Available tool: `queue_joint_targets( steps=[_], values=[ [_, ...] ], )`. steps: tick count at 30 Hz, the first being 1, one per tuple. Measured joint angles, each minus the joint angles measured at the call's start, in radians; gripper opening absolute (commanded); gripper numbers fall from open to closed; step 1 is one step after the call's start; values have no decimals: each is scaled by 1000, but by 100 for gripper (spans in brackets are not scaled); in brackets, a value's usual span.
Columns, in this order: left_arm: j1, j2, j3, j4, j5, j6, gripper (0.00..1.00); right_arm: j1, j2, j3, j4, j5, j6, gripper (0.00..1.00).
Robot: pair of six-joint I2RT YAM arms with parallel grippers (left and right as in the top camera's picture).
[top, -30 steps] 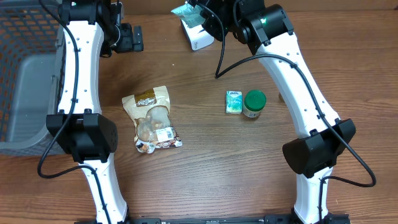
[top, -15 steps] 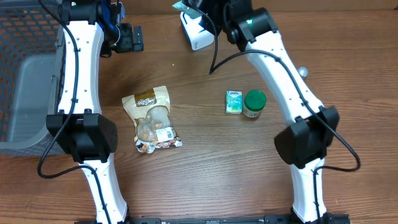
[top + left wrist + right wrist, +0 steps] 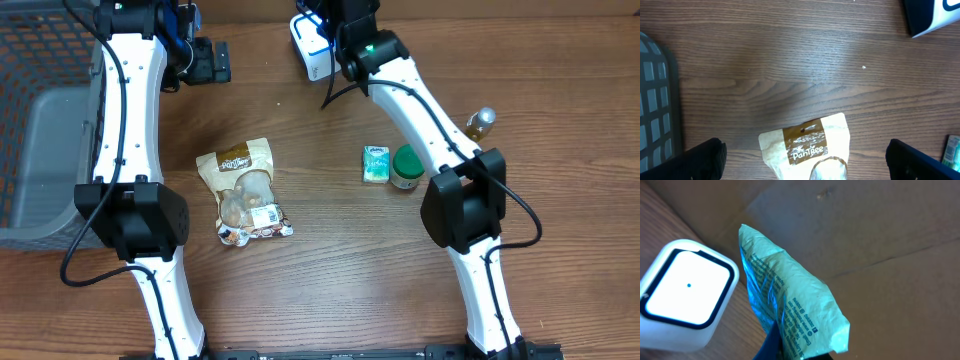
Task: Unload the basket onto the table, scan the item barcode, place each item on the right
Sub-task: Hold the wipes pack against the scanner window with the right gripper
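Note:
My right gripper (image 3: 795, 352) is shut on the lower end of a crinkled light green packet (image 3: 790, 305) with small printed text. It holds the packet up just right of the white scanner (image 3: 685, 292), whose bright window has a dark rim. From overhead the scanner (image 3: 312, 45) sits at the table's far edge, the right gripper (image 3: 335, 15) is beside it, and the packet is almost hidden. My left gripper (image 3: 805, 172) is open and hangs above the top of a tan PanTree pouch (image 3: 810, 147), gripping nothing. The pouch (image 3: 245, 190) lies flat left of centre.
A small teal box (image 3: 376, 163) and a green-lidded jar (image 3: 408, 165) stand right of centre. A small silver-capped bottle (image 3: 480, 120) is behind the right arm. A grey mesh basket (image 3: 40, 150) fills the left edge.
The right arm has swung left, carrying the green packet closer to the scanner. The silver-capped bottle has come into view behind it. The left arm has not moved.

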Motion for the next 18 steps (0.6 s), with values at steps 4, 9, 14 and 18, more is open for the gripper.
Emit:
queue_joint_targets(
  steps=[4, 9, 14, 18],
  values=[
    [0, 0, 0, 0, 0, 0, 100, 23, 37, 0, 64, 64, 0, 4],
    [0, 0, 0, 0, 0, 0, 100, 57, 83, 0, 89, 103, 0, 4],
    [0, 0, 0, 0, 0, 0, 100, 83, 128, 0, 68, 119, 0, 4],
    [0, 0, 0, 0, 0, 0, 100, 89, 133, 0, 71, 131, 0, 4]
  ],
)
